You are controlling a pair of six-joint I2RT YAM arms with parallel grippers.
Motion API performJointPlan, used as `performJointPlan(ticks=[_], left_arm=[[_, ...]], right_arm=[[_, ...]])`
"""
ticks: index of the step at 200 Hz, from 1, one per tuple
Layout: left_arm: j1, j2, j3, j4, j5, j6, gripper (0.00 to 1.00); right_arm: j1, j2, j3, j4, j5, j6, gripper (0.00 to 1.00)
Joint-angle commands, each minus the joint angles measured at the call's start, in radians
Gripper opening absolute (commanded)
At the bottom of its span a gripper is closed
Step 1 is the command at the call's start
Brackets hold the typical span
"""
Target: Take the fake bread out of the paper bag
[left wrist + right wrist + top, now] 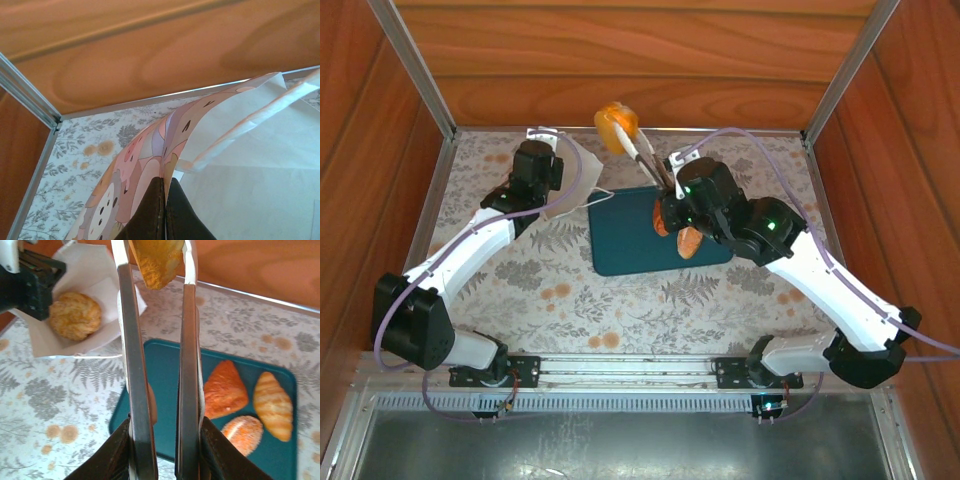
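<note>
Right hand (167, 452) clamped tongs (132, 365) that pinched a roll (155, 260) above the worktop's (50, 405) far edge. A bun (75, 316) sat in the bag (107, 270) far left, its rim pinched by the left hand (165, 212). Three pastries (225, 390) lay on the central tray (162, 370).

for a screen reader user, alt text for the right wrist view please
The right tool holds metal tongs pinching a golden pastry above a floral table. Left of them, the open white paper bag holds a round bun; other pastries lie on the teal tray at right.
</note>
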Motion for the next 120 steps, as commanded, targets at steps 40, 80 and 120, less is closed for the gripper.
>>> performJointPlan(ticks=[40,80,120], left_arm=[[0.029,-0.067,0.002,-0.038,-0.042,0.036,0.0],[0.035,-0.093,0.001,-0.046,-0.056,0.048,0.0],[0.059,-0.124,-0.01,-0.05,-0.071,0.055,0.0]], right_arm=[[-0.003,0.036,-0.03,-0.119,0.195,-0.023,0.0],[0.001,0.094,-0.096,-0.079,0.201,-0.03,0.0],[0.013,0.149,-0.14,-0.044,0.169,-0.028,0.0]])
